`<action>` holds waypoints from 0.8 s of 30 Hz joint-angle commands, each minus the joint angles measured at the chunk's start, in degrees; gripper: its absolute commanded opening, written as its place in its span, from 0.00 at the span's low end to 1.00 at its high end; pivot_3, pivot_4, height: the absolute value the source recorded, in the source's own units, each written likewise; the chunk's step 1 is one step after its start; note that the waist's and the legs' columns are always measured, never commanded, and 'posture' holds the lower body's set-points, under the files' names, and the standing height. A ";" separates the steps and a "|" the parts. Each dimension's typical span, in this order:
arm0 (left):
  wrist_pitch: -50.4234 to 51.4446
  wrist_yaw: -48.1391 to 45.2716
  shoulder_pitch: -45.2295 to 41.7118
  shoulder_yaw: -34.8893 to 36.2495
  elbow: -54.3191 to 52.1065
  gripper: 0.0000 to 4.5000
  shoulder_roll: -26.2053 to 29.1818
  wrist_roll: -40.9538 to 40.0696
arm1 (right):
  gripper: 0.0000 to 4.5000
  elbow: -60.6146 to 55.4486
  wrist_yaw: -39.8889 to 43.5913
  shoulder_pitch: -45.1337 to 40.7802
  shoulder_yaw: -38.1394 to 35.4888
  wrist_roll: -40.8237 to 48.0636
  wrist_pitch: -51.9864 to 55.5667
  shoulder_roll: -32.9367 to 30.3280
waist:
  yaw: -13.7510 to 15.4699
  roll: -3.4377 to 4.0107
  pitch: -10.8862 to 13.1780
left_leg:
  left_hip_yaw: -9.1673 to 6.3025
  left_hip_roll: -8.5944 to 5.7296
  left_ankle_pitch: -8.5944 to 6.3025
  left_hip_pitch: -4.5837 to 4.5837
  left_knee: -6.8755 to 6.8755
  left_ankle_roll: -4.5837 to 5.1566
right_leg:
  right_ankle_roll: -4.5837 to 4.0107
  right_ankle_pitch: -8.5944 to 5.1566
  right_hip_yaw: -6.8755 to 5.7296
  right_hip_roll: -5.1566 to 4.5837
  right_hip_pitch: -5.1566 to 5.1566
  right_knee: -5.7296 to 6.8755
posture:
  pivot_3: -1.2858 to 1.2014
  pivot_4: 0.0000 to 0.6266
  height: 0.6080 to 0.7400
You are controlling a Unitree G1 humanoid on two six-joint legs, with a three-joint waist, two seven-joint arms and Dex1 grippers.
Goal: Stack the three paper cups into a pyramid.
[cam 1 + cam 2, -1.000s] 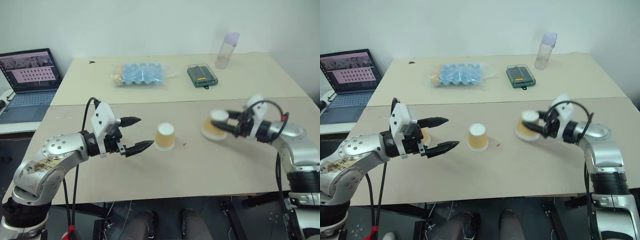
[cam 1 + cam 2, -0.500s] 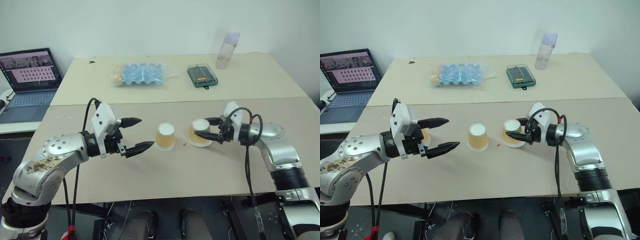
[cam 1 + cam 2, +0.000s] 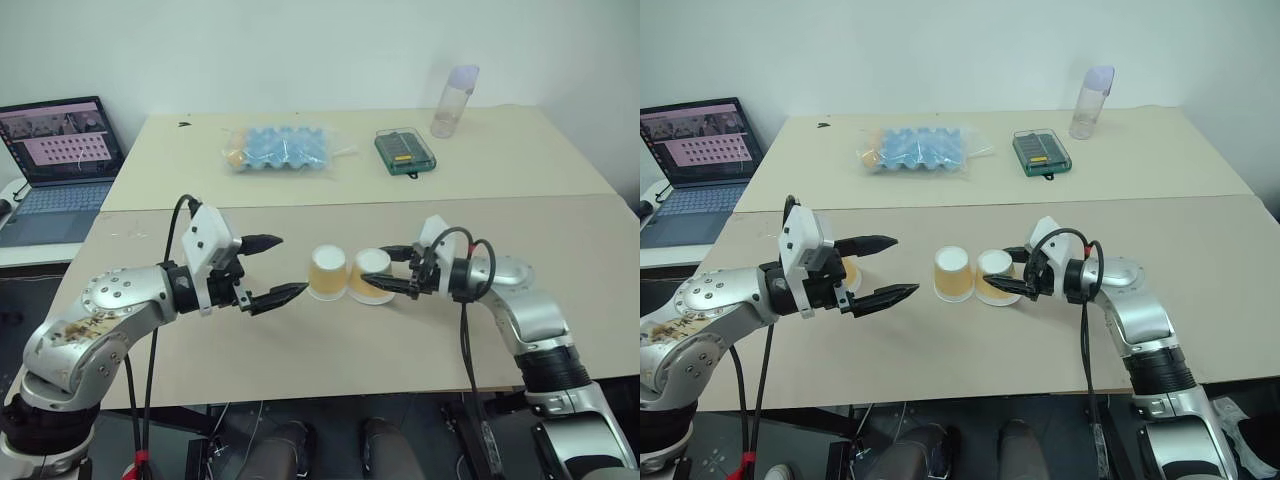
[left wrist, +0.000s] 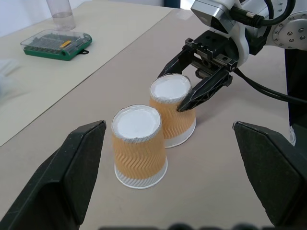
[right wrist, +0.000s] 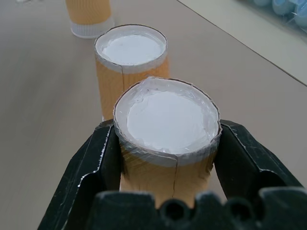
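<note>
Three cups [image 5: 89,17] visible at right wrist; right claw [image 3: 383,283] grips one [image 3: 371,276]; left claw [image 3: 277,268] agape, empty.

Orange zigzag-ribbed paper cups [image 4: 139,143] with white bases; green case [image 3: 404,151]; blue tray [image 3: 279,147].

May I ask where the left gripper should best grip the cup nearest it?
Probably its orange side wall, mid-height, coming in level with one finger each side: the cup stands upside down, wide rim on the table, and the left gripper is open near it.
</note>
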 commanded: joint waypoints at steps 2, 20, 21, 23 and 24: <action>-0.03 0.01 -1.00 1.46 -1.34 1.00 0.62 -0.59 | 0.56 0.29 -2.00 -0.80 -0.53 -0.37 -0.39 1.17 | -0.03 0.00 0.00 | 0.00 0.00 0.00 0.00 0.00 -0.01 | 0.00 0.00 0.00 0.01 0.00 0.00 | 0.52 0.24 1.00; -0.22 -0.07 -1.38 1.15 -0.77 1.00 0.75 -0.69 | 0.98 -0.84 -2.22 -0.23 -1.79 -0.26 0.07 0.00 | 0.11 0.00 0.00 | 0.00 0.00 0.01 -0.01 0.00 -0.03 | -0.01 0.00 0.00 0.01 -0.02 0.01 | 0.52 0.24 1.00; -0.26 -0.10 -1.37 1.12 -0.73 1.00 0.75 -0.65 | 0.98 -2.49 -1.71 0.49 -2.40 0.52 0.82 -0.80 | 0.13 0.00 0.00 | 0.00 0.00 0.01 -0.01 0.00 -0.03 | -0.01 0.00 0.00 0.01 -0.02 0.01 | 0.52 0.24 1.00; -0.29 -0.14 -1.38 1.11 -0.66 1.00 0.73 -0.64 | 0.98 -5.25 -0.90 1.80 -3.21 1.67 1.92 -2.21 | 0.28 0.00 0.00 | 0.00 0.00 0.01 -0.03 0.00 -0.02 | 0.00 0.00 0.00 0.01 -0.03 0.00 | 0.52 0.24 1.00; -0.29 -0.12 -1.39 1.09 -0.63 1.00 0.68 -0.65 | 0.98 -6.64 -0.65 2.47 -3.53 2.25 2.61 -2.92 | 0.40 0.00 0.00 | 0.00 0.00 0.01 -0.05 0.00 -0.02 | 0.00 0.00 0.00 0.01 -0.05 0.00 | 0.52 0.24 1.00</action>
